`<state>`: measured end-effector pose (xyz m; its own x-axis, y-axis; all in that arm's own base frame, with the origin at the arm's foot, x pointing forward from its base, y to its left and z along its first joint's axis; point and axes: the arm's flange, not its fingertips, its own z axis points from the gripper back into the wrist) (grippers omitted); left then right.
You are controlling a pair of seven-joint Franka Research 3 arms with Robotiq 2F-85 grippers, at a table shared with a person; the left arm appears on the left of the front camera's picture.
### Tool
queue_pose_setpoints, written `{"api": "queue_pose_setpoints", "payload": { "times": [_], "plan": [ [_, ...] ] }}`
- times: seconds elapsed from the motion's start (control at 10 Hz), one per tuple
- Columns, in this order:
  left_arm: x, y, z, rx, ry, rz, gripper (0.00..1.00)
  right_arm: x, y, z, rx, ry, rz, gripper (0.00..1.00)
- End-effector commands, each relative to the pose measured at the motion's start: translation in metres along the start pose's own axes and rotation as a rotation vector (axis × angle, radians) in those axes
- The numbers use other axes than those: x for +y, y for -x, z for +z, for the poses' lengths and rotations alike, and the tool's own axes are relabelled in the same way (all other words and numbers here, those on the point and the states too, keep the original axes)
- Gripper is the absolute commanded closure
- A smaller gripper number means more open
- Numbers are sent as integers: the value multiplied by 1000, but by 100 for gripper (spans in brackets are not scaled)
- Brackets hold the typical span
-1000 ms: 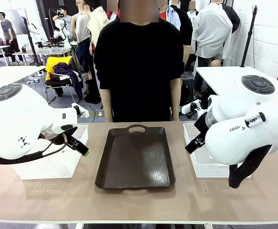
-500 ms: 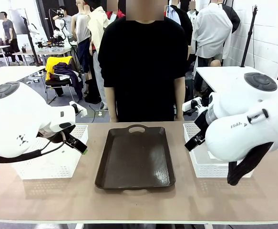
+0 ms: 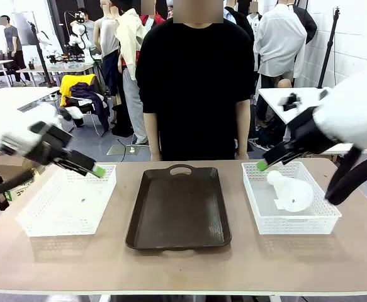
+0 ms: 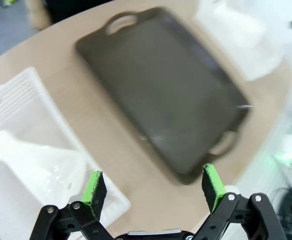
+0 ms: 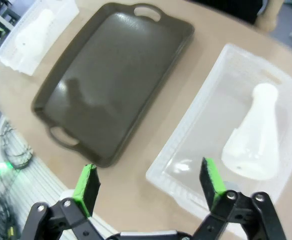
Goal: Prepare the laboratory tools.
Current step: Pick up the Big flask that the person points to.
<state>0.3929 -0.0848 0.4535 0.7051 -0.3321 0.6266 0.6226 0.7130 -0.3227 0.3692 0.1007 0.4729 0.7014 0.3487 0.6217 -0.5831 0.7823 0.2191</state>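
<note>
Table (image 3: 183, 264), robot's side, person (image 3: 192, 82) standing at the far edge, arms hanging down.

Layout: tray (image 3: 178, 207) in the middle, handle hole toward the person, nothing on it. Left basket (image 3: 57, 207) beside it on the robot's left, right basket (image 3: 296, 223) on the right. Both baskets stand apart from the tray.

Flasks:
- Left flask (image 4: 40, 165): in the left basket, lying on its side. In the left wrist view its neck points away from the tray.
- Right flask (image 3: 290, 192): in the right basket, lying on its side. Neck toward the basket's far inner corner, base toward the middle of the basket.

Grippers:
- Left gripper (image 4: 153, 180): jaws spread wide, nothing between the green pads (image 4: 94, 187). In the front view it hangs above the far inner corner of the left basket, clear of the rim. The arm is blurred there. The wrist view looks down on the tray and the basket's inner wall.
- Right gripper (image 5: 148, 182): jaws spread wide, holding nothing. In the front view it hangs above the far inner corner of the right basket, not touching basket or flask. Its wrist view takes in the tray, the right basket and, farther off, the left basket with its flask
</note>
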Motion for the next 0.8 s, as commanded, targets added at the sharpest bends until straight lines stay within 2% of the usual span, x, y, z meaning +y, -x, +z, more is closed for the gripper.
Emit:
{"api": "queue_pose_setpoints", "payload": {
  "times": [0.0,0.3,0.4,0.5,0.7],
  "plan": [
    [59,2,23,-19,235,140,0,-44,15,14,8,-160,-134,0],
    [113,12,36,-76,421,366,0,-103,25,25,-23,-379,-261,0],
    [123,17,43,-52,467,433,0,-116,30,28,-41,-460,-283,0],
    [126,23,50,-58,484,484,0,-127,36,31,-56,-527,-312,0],
    [126,29,55,-65,502,496,0,-145,43,33,-81,-607,-329,0]
  ]
}}
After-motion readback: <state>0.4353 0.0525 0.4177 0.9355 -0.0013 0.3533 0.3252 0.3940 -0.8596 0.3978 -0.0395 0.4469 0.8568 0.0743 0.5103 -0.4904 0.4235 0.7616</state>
